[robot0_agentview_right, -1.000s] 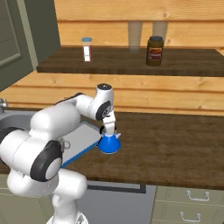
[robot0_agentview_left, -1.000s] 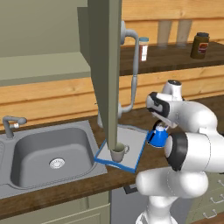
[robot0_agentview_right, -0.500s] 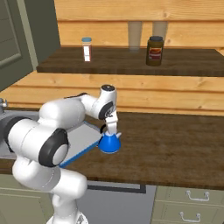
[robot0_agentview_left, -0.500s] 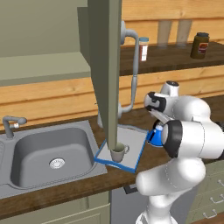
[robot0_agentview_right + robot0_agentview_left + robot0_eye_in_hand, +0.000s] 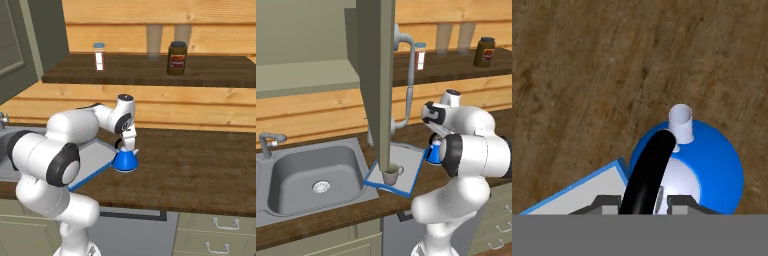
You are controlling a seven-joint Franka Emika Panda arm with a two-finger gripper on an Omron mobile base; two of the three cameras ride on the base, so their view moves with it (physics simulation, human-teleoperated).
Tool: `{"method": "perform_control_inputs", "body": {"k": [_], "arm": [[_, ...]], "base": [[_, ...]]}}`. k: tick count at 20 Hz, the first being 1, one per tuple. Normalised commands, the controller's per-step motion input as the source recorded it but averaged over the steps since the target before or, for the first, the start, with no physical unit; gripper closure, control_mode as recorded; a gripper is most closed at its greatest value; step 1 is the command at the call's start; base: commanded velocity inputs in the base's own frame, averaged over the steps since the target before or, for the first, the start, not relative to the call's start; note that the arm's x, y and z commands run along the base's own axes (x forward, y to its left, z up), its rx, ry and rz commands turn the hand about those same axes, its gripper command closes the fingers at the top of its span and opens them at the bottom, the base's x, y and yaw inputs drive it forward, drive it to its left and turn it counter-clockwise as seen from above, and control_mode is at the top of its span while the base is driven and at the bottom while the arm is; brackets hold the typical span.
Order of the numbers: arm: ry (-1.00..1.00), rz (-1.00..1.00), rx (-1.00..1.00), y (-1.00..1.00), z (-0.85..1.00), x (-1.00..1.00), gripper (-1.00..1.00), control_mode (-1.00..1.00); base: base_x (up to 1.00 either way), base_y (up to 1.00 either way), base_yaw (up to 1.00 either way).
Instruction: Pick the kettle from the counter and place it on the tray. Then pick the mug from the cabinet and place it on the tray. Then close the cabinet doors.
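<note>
Gripper (image 5: 644, 201) clamps the kettle (image 5: 712, 170) handle arching toward twelve o'clock; tray (image 5: 587, 195) lies at nine o'clock.

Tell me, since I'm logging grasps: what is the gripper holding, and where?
The gripper clasps the small blue cone-shaped kettle by its black arched handle.

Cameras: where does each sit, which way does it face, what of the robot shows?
Left base view: behind-left, looking forward-down at sink, tray, mug, open cabinet door; arm at lower right.
Right base view: behind-right, over counter; arm at lower left.
Hand view: on the hand, straight down; tool astride the kettle's handle.
Shared: kettle, tray.
</note>
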Motion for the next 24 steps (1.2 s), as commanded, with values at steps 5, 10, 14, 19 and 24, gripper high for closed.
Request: {"method": "perform_control_inputs", "body": {"k": [5,10,14,19,24], "arm": [[-0.03,-0.12,0.00,-0.01,0.12,-0.41,1.00,-1.00],[-0.09,-0.17,0.00,0.00,0.43,-0.46,1.00,-1.00],[-0.02,-0.13,-0.01,0.02,0.47,-0.43,1.00,-1.00],[0.03,-0.06,-0.05,0.34,0.34,-0.08,1.00,-1.00],[0.06,-0.03,-0.06,0.48,0.15,0.04,1.00,-1.00]], "base": [[0.00,0.00,0.00],[0.00,0.00,0.00],[0.00,0.00,0.00],[0.00,0.00,0.00],[0.00,0.00,0.00]]}}
